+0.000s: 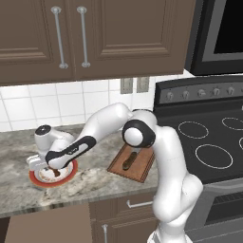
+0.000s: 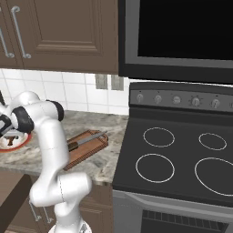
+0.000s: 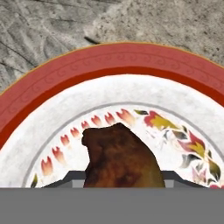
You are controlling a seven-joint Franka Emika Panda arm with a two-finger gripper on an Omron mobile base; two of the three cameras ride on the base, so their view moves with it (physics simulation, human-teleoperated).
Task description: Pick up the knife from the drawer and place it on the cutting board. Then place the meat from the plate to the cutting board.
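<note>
Knife (image 1: pixel 129 160) lies on the cutting board (image 1: pixel 142 167) — first step looks done; meat transfer is in hand. Tool (image 1: pixel 56 172) sits low over the plate (image 1: pixel 34 177) on the counter (image 1: pixel 95 182), board at 3 o'clock of it. Meat (image 3: pixel 120 159) rests mid-plate, between the finger bases at 6 o'clock in the hand view. Finger spread — cannot tell. Next: confirm grip, lift clear, carry to the board.

Even, soft rendered light, moderately bright, without glare. A faint shadow lies under the arm (image 1: pixel 107 124) on the counter (image 1: pixel 19 142). Edges look slightly jagged and coarse.
</note>
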